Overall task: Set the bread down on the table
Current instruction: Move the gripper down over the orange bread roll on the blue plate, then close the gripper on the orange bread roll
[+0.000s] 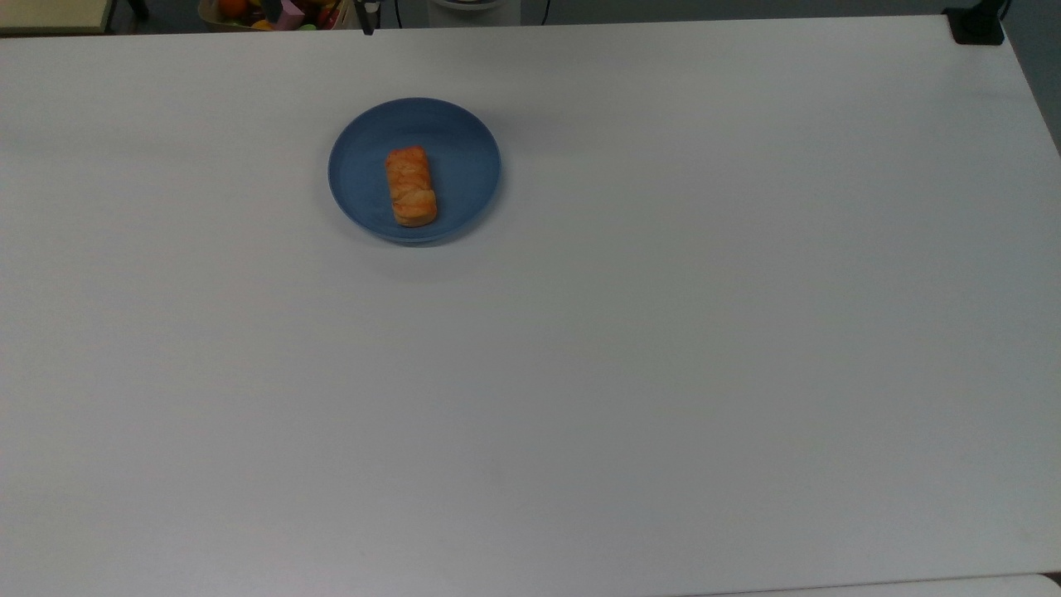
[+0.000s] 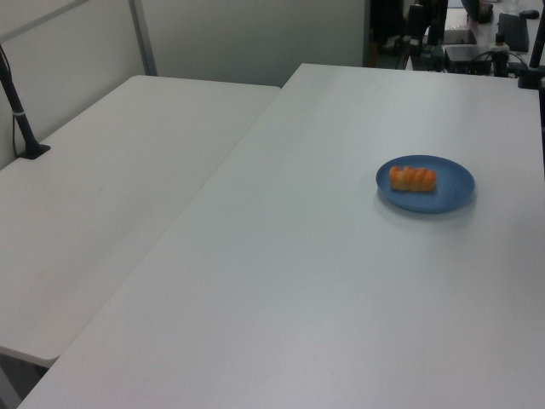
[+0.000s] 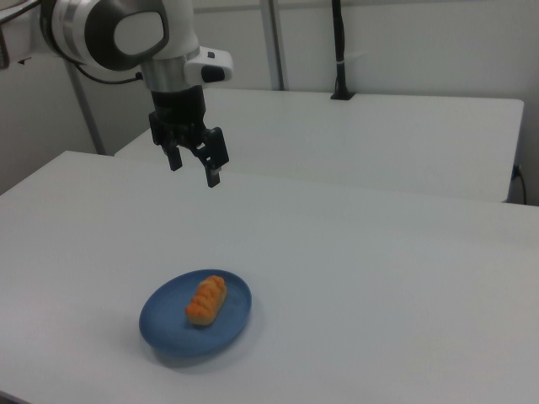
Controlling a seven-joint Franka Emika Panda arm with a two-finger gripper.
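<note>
I see my gripper [image 3: 194,167] hanging high with fingers spread and empty, well above the bread [image 3: 206,300] lying on the blue plate [image 3: 165,331] on the table [image 3: 379,286]; the approach comes next: descend and straddle it.

the large rectangular tabletop with a plain, smooth white-grey surface [image 1: 663,332] [image 2: 341,281] [image 3: 379,278] carries a round, shallow blue plate [image 1: 356,178] [image 2: 451,183] [image 3: 164,324], which sits flat toward the top view's upper left. a second white table [image 2: 111,187] [image 3: 404,139] butts against its long edge.
</note>
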